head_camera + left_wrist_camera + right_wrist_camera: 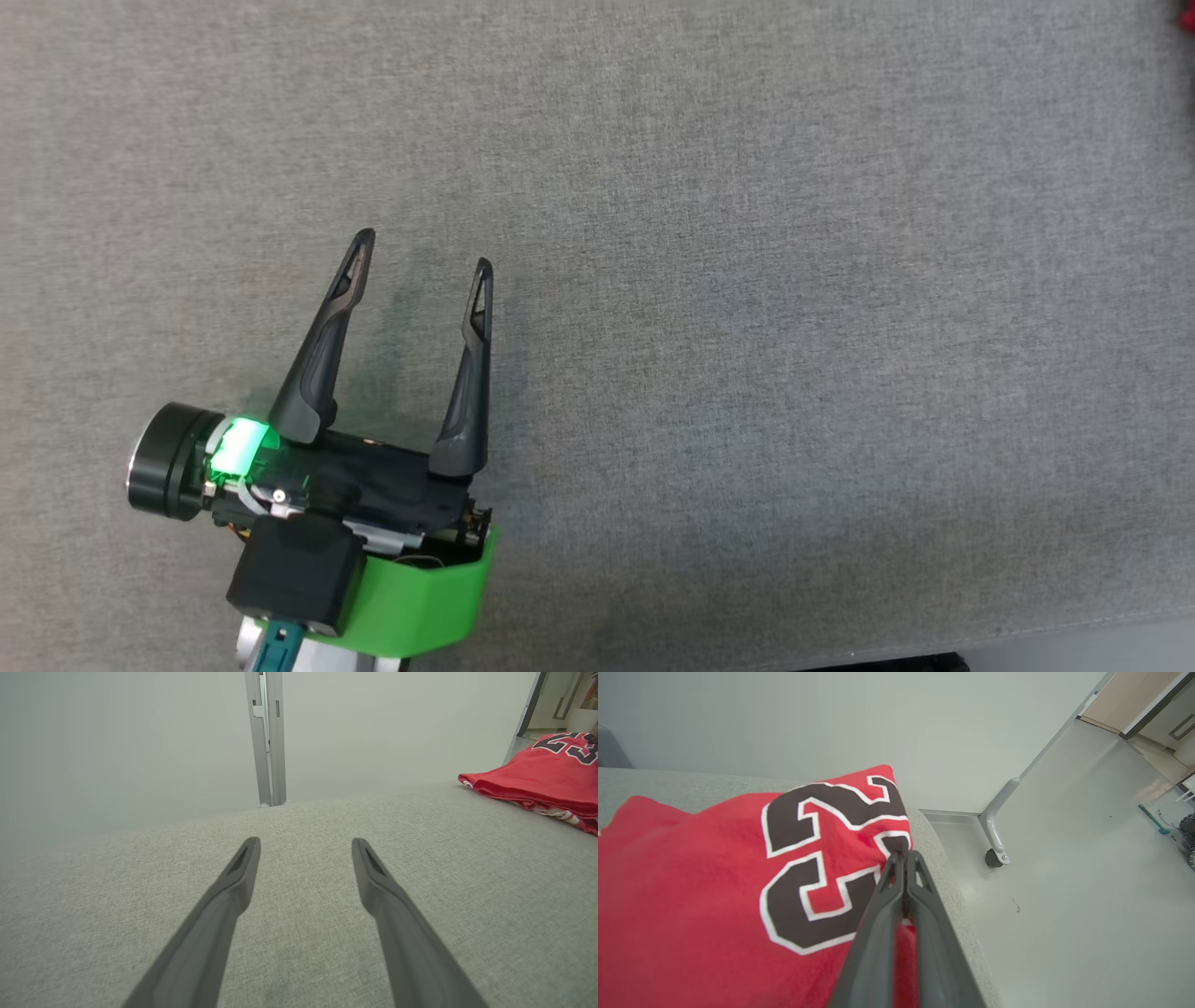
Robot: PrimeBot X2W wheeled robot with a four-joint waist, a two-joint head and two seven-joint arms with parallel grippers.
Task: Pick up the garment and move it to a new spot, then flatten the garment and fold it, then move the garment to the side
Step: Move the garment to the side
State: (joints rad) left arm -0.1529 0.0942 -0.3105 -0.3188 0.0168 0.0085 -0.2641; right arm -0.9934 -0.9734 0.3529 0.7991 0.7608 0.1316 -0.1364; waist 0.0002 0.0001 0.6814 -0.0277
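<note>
1. The red jersey (pixel 691 896) lay heaped at the right edge of the grey cloth-covered table (pixel 747 280), with its dark number 23 facing up.
2. It looked light, soft and limp, and would likely sag and drag when lifted. A hem or shoulder edge would give the surest hold.
3. The right gripper (pixel 903 855) was pressed together at the jersey's edge, seemingly nipping a fold.
4. The left gripper (pixel 423 248) hung spread wide over bare table, well apart from the jersey.
</note>
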